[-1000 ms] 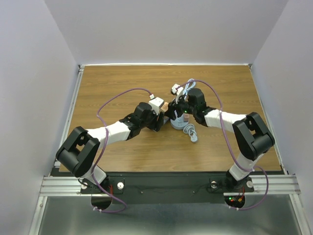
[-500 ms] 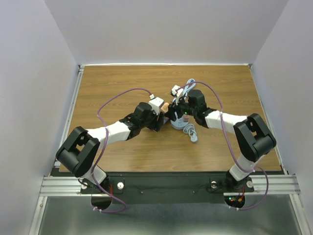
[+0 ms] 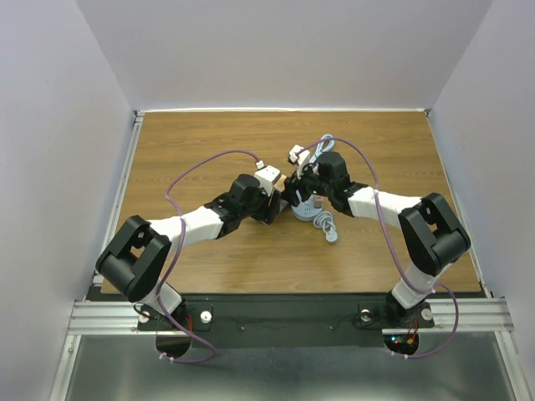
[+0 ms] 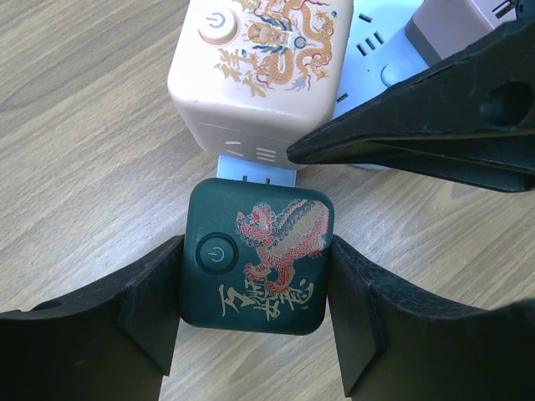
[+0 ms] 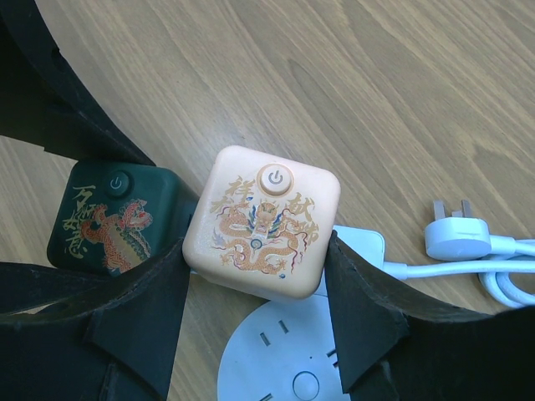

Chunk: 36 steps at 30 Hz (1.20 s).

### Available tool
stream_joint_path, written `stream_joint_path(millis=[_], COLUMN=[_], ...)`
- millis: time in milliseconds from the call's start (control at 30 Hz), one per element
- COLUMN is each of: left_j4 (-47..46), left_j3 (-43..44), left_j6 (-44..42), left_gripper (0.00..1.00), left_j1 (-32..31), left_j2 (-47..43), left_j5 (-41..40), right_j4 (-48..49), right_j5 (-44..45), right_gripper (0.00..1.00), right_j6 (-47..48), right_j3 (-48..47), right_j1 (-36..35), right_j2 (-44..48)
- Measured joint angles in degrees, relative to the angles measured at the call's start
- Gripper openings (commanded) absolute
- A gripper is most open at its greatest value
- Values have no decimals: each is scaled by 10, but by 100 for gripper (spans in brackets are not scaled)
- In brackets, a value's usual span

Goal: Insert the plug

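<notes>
A dark green cube socket with a red dragon [image 4: 257,255] is held above the wooden table between the pads of my left gripper [image 4: 255,311], which is shut on it. A peach cube socket with a gold dragon [image 5: 266,221] sits right behind it, held by my shut right gripper [image 5: 259,251]. A light blue part [image 4: 255,170] shows in the narrow gap between the two cubes; I cannot tell how deep it sits. In the top view both grippers, left [image 3: 280,197] and right [image 3: 298,194], meet at the table's middle.
A round white power strip [image 5: 288,363] lies under the right gripper's fingers, also seen in the top view [image 3: 306,212]. A white three-pin plug [image 5: 456,238] with its coiled cable [image 3: 326,224] lies just right of the cubes. Grey walls surround the table.
The right arm has hardly moved. The left arm and the green cube have not visibly moved.
</notes>
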<state>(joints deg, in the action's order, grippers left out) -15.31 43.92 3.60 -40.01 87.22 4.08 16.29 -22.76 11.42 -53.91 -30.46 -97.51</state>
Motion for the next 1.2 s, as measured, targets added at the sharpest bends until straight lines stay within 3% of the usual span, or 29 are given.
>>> stream_joint_path(millis=[400, 900, 1200], left_j4=[2, 108, 107], left_j3=[1, 63, 62], left_j6=[2, 39, 39], left_gripper=[0, 0, 0], left_j1=[0, -9, -11], left_j2=[0, 16, 13], left_j5=[-1, -46, -45], right_j4=[-52, -88, -102], right_j5=[21, 45, 52], right_gripper=[1, 1, 4], right_j6=[-7, -4, 2], right_j3=[-23, -38, -47], right_j1=[-4, -11, -15], right_j2=[0, 3, 1])
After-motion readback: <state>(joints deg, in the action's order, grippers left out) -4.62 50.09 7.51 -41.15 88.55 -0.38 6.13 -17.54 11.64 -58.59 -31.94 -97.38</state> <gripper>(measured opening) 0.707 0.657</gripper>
